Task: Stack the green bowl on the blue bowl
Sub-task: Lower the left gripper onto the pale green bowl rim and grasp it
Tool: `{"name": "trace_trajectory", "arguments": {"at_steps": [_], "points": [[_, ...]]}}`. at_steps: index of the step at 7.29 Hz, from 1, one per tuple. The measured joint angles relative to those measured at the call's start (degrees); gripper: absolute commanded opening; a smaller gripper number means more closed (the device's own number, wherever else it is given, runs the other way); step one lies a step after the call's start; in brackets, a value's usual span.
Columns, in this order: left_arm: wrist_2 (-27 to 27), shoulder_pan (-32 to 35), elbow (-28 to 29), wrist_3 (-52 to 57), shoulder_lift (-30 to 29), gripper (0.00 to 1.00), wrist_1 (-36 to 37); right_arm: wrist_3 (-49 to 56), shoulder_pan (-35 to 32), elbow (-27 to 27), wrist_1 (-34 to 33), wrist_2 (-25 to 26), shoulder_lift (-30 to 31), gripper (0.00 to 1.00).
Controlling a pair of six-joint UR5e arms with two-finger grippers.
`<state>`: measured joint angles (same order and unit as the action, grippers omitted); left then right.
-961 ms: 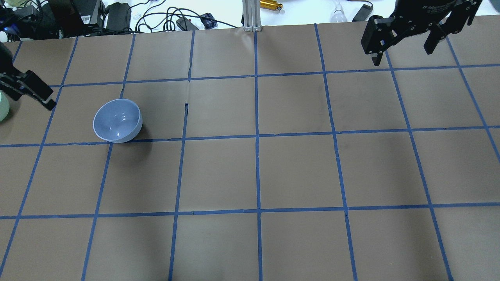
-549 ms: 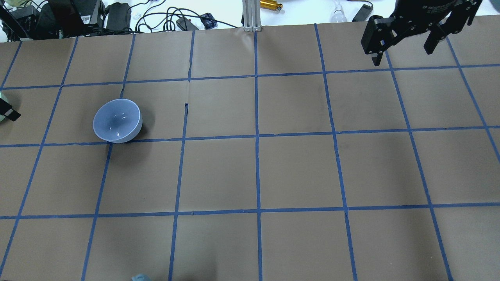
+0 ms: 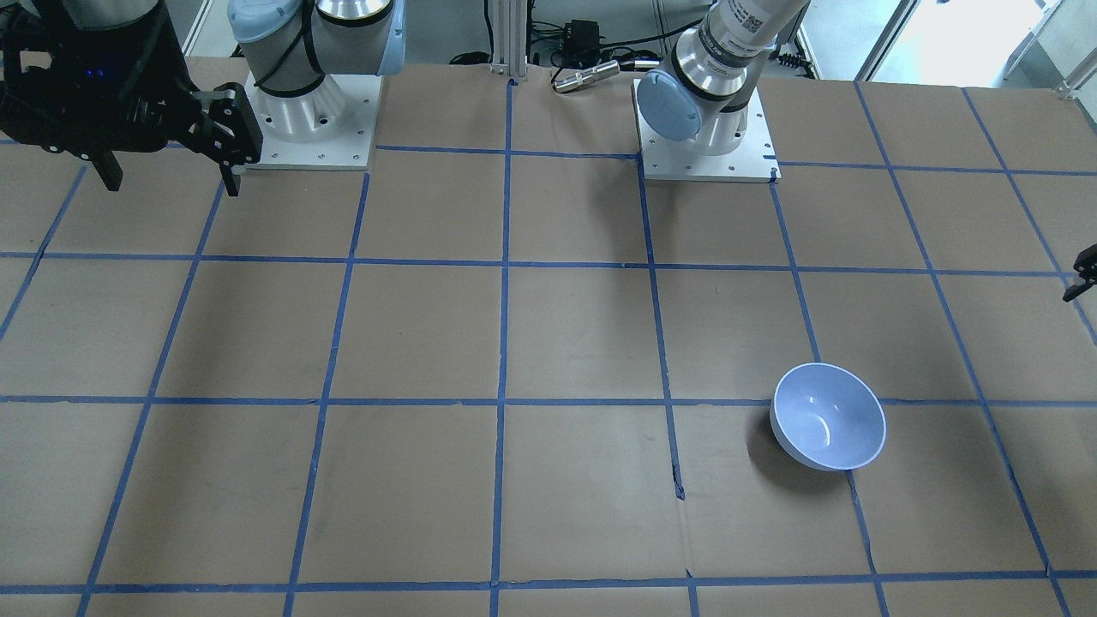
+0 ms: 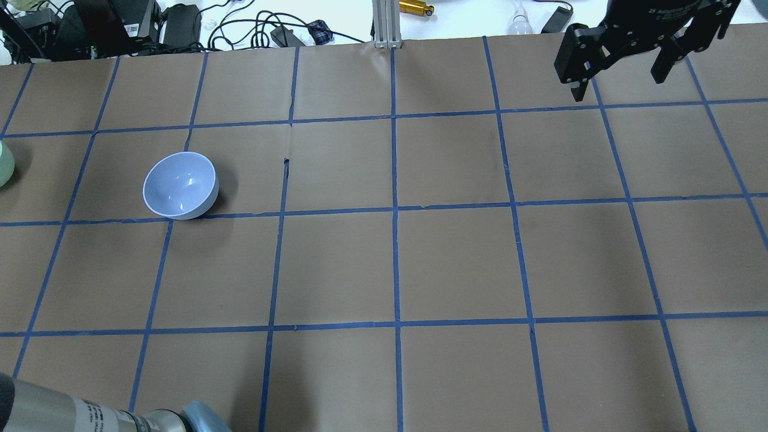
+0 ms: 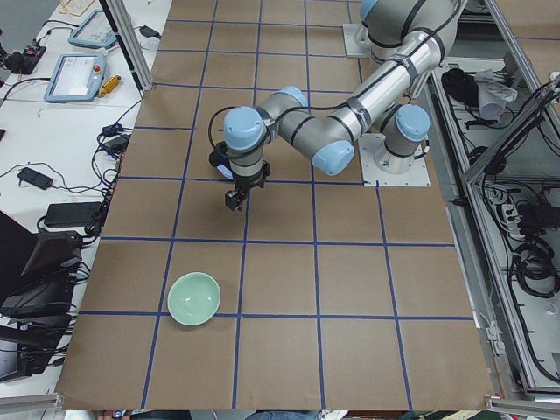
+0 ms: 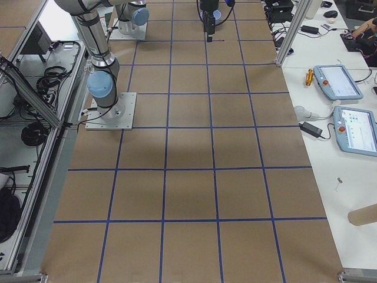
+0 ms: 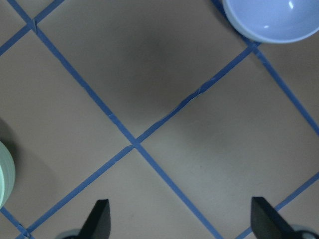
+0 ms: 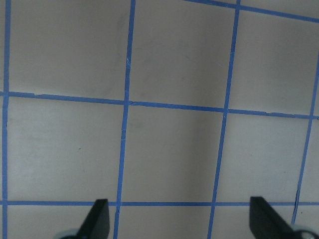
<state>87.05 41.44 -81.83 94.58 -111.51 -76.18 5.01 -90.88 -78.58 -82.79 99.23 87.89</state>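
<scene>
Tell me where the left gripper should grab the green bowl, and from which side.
Probably its rim, from straight above: the green bowl sits upright, mouth up, so the left gripper can pinch the thin wall, one finger inside, one outside.

Bright, even light; soft shadows.

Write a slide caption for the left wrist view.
Open left gripper over the gridded table, blue bowl top right, green bowl at left edge.
</scene>
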Motion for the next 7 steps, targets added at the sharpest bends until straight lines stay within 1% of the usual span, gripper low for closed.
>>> {"name": "trace_trajectory", "arguments": {"at_steps": [2, 3, 5, 7], "points": [[0.38, -1.38, 8.33, 9.92, -7.55, 1.0, 0.85, 0.0, 0.0, 0.0, 0.0, 0.0, 0.0, 1.0], [0.45, -1.79, 11.13, 14.36, -11.04, 1.0, 1.55, 0.0, 0.0, 0.0, 0.0, 0.0, 0.0, 1.0], [0.48, -2.99, 14.66, 23.27, -16.09, 1.0, 4.02, 0.0, 0.0, 0.0, 0.0, 0.0, 0.0, 1.0], [0.43, -3.41, 17.97, 29.65, -20.42, 1.0, 5.12, 0.0, 0.0, 0.0, 0.0, 0.0, 0.0, 1.0]]}}
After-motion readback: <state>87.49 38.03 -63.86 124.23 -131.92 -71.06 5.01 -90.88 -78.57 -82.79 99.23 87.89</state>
